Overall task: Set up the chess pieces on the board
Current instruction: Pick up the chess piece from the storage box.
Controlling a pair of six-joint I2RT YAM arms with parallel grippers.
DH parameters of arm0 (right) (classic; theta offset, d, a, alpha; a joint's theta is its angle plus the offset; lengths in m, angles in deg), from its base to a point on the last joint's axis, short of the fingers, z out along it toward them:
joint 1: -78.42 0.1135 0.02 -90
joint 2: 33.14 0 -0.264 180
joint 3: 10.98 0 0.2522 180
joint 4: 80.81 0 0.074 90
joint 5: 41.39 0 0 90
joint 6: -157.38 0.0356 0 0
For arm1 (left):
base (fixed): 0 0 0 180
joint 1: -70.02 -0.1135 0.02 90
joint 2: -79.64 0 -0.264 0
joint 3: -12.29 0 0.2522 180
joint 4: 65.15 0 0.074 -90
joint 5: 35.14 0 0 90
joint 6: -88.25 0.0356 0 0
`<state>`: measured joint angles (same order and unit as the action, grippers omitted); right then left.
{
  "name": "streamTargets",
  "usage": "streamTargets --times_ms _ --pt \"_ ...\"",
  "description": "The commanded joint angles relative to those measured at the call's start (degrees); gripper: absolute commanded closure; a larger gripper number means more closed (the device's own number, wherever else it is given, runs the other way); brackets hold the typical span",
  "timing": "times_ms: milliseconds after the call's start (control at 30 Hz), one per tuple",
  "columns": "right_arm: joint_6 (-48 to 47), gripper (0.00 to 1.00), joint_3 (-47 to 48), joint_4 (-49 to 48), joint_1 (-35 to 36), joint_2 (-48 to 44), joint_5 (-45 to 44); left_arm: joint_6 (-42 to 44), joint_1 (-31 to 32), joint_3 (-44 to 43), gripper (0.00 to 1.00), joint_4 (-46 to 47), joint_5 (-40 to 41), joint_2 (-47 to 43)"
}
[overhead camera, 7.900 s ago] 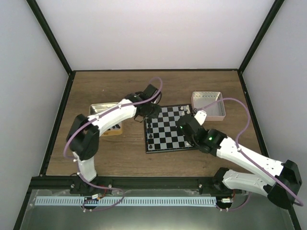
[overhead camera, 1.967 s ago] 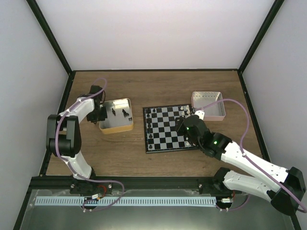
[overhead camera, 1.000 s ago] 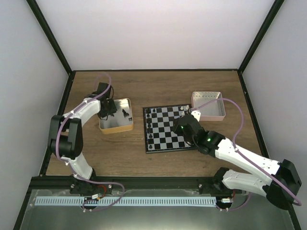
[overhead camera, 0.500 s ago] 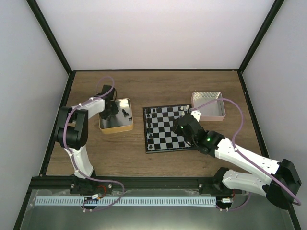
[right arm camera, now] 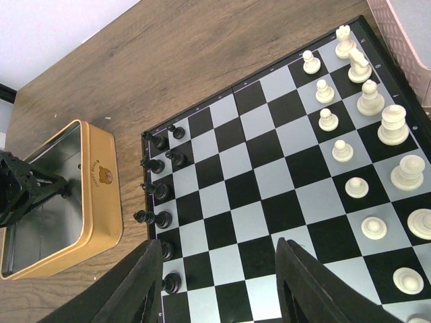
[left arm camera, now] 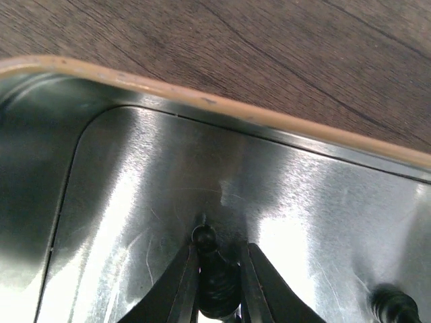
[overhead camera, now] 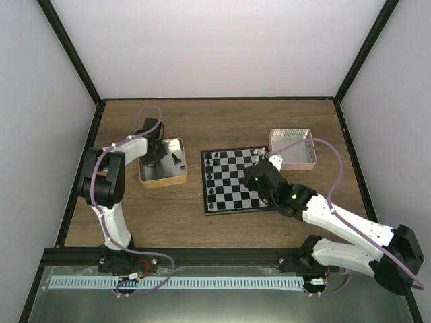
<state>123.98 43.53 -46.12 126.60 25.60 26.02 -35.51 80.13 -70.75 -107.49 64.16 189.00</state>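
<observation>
Down inside the gold tin (overhead camera: 163, 180) with the left gripper (left arm camera: 217, 296), dark fingers (left arm camera: 183, 286) clenched on one black chess piece (left arm camera: 214, 279). Gripped by its ribbed, turned body, long axis in line with the fingers, small rounded head pointing away from the wrist toward the tin's curved wall. Cannot tell whether lying flat on the tin floor or tipped up off it. Also on that floor, off to one side and apart from the gripped one, a second black piece (left arm camera: 394, 306), only partly in view.

Bright scratched metal inside the tin, gold paint outside, rounded corners, rolled rim. Placed on the left half of the wooden worktop (overhead camera: 222, 121), dark brown with a fine grain, apart from the left edge of the chessboard (right arm camera: 266, 176).

Flat black-and-silver checks with a thin dark border, set near the middle of the worktop. Along its left edge, black chessmen (right arm camera: 156, 190) standing upright in two files; along its right edge, glossy white chessmen (right arm camera: 392, 124), likewise upright, with round bases and varied heights.

Above the board's right half, the right gripper (right arm camera: 222, 289), jaws released and partly open with nothing between them.

Just beside the board's far right corner, a pink tin (overhead camera: 296, 162), rectangular with rounded corners.
</observation>
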Motion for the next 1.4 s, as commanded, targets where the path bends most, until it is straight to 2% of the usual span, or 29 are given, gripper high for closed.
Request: streamTargets --times_ms 0,100,267,367,433,533,633,733,800,900,1033,1367 --pt "-1.3 0.52 1.7 -1.0 -0.3 -0.6 -0.4 4.1 0.7 0.7 0.86 0.4 -3.8 -3.7" --pt "-7.3 0.52 2.4 -4.7 -1.9 0.7 5.8 9.0 2.9 0.7 0.87 0.1 -8.0 -7.9" --pt "-16.9 0.52 5.6 -9.2 -8.4 5.6 25.1 18.1 8.3 1.2 0.88 0.2 -17.5 -14.9" --pt "-21.7 0.51 8.6 -11.3 -10.9 8.5 38.6 24.8 13.8 2.1 0.88 2.1 -23.3 -19.2" --pt "-23.3 0.49 10.8 -11.6 -11.9 9.5 44.3 28.5 17.4 3.1 0.87 4.9 -27.8 -21.7" --pt "-24.7 0.41 13.6 -11.8 -13.4 9.5 50.5 32.4 20.2 4.6 0.87 8.1 -34.2 -24.9" --pt "-25.4 0.35 15.2 -12.0 -13.8 8.3 53.0 35.1 20.9 6.4 0.87 12.1 -40.1 -28.2" --pt "-25.4 0.34 16.8 -10.6 -13.8 8.1 53.6 41.1 22.2 7.4 0.87 13.5 -45.2 -31.0" --pt "-25.1 0.34 18.0 -9.2 -13.9 8.6 53.4 46.5 23.7 8.3 0.86 13.5 -45.2 -33.1" --pt "-26.0 0.39 20.0 -7.4 -13.9 9.9 55.3 53.4 25.2 9.7 0.87 14.5 -44.1 -36.3" --pt "-26.9 0.51 21.6 -7.1 -13.8 10.8 58.7 60.7 25.5 11.3 0.88 14.6 -44.6 -38.8" --pt "-26.6 0.64 20.6 -6.1 -13.8 12.0 62.1 65.5 26.1 12.4 0.89 15.7 -42.9 -39.8"
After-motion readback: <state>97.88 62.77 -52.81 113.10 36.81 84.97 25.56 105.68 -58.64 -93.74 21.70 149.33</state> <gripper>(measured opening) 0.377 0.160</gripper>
